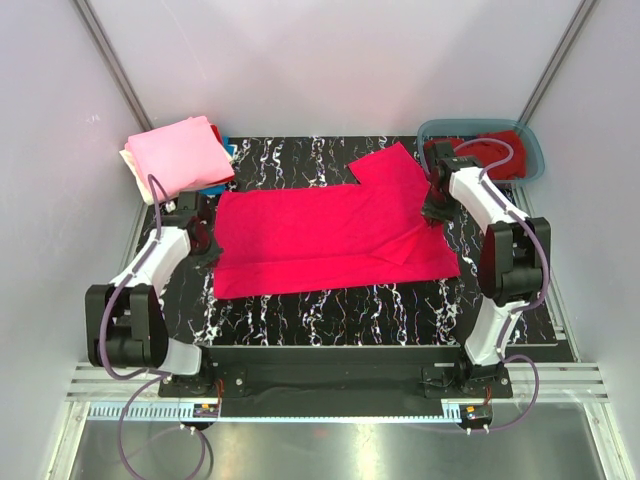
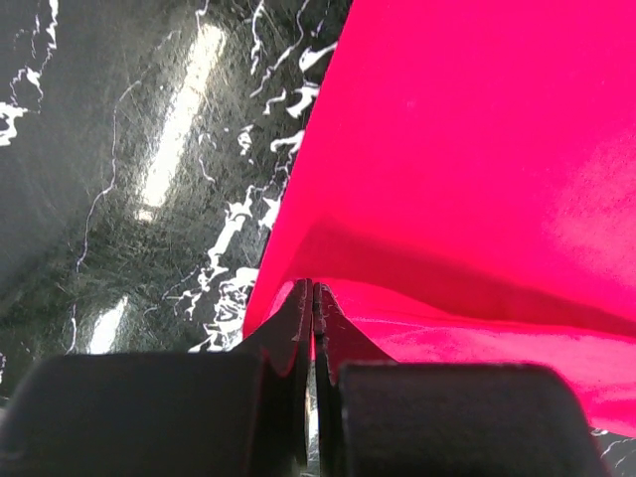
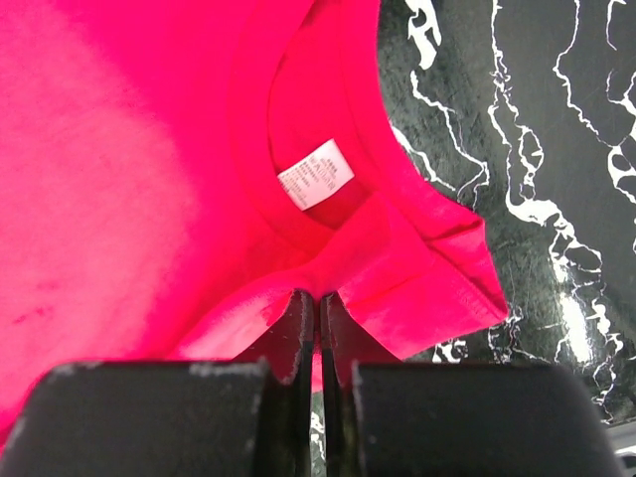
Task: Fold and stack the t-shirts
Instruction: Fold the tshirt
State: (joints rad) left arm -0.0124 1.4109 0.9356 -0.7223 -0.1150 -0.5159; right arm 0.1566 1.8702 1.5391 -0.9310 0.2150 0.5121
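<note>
Your red shirt (image 1: 320, 235) lies across the middle of the table (image 1: 330, 310), its near side folded in over the body, with one sleeve pointing to the far side. Your left gripper (image 1: 207, 245) is at the shirt's left edge, its jaws pressed together on the hem. Your right gripper (image 1: 434, 215) is at the right end, jaws pinched together on a fold of fabric just beside the collar (image 3: 298, 214), where the white label (image 3: 315, 174) shows. At the far left, a pink shirt (image 1: 180, 155) tops a folded stack. At the far right, a dark red shirt (image 1: 495, 152) sits in the tub (image 1: 530, 150).
</note>
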